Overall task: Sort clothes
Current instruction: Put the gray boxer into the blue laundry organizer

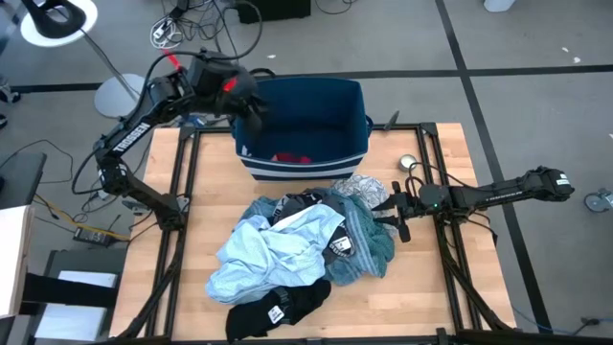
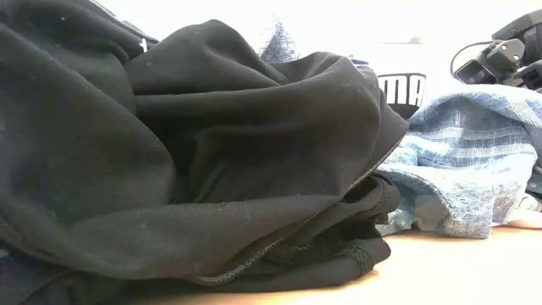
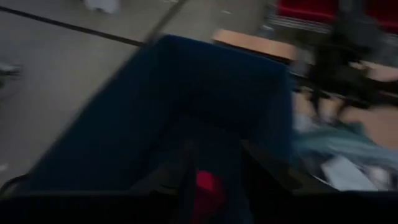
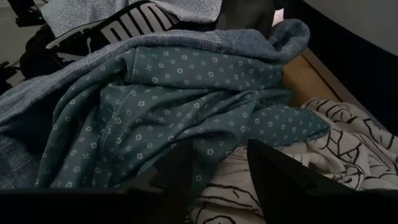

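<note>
The left pincer (image 1: pixel 251 107) hung parted over the dark blue plastic bin (image 1: pixel 316 153), the small red fabric piece (image 1: pixel 290 158) lying inside. The right pincer (image 4: pixel 217 163), parted, nosed the teal dotted cloth (image 4: pixel 180 93) at the heap's three o'clock edge on the wooden desk (image 1: pixel 431 278) — better to pinch one layer only.

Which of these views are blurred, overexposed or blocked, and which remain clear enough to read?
Left wrist view: motion-smeared; only the dark blue bin and small red piece read. Low view: a black piece fills most of the picture, and the background is blown out white. Right wrist view: sharp on the teal cloth, dim at the edges. High view: even light, and the whole pile reads clearly.
</note>
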Tool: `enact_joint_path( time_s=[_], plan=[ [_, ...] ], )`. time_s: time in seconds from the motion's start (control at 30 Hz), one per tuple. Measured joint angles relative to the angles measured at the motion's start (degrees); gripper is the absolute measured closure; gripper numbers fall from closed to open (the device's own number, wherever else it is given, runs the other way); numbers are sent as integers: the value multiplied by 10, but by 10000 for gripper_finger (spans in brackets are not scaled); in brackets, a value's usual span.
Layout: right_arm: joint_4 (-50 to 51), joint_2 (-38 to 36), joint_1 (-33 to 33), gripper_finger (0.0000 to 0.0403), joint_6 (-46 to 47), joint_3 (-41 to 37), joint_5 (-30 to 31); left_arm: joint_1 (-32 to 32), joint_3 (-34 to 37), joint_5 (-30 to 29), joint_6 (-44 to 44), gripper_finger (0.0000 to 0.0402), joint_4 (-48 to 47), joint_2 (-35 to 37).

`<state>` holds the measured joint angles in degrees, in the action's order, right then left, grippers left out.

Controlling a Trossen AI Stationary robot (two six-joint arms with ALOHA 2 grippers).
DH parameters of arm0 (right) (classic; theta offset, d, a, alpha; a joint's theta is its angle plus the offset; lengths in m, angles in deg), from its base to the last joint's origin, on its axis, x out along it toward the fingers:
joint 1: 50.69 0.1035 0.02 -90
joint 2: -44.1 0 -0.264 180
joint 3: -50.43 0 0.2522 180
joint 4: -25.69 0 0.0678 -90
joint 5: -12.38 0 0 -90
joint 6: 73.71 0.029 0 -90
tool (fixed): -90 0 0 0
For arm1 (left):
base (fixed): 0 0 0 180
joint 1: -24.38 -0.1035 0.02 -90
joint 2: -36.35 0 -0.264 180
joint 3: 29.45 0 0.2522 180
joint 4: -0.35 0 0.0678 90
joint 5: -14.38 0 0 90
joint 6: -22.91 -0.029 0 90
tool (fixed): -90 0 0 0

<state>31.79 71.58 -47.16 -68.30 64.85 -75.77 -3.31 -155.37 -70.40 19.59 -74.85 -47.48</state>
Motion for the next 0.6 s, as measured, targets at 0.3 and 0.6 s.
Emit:
enact_joint_path(
  time_s=[0.3, 0.6],
  plan=[
    [-6, 0, 0, 245, 1, 0, 0, 53, 0, 31, -26, 277, -45, 0],
    [-19, 0, 0, 245, 128, 0, 0, 116, 0, -2, -9, 277, -54, 0]
  ],
)
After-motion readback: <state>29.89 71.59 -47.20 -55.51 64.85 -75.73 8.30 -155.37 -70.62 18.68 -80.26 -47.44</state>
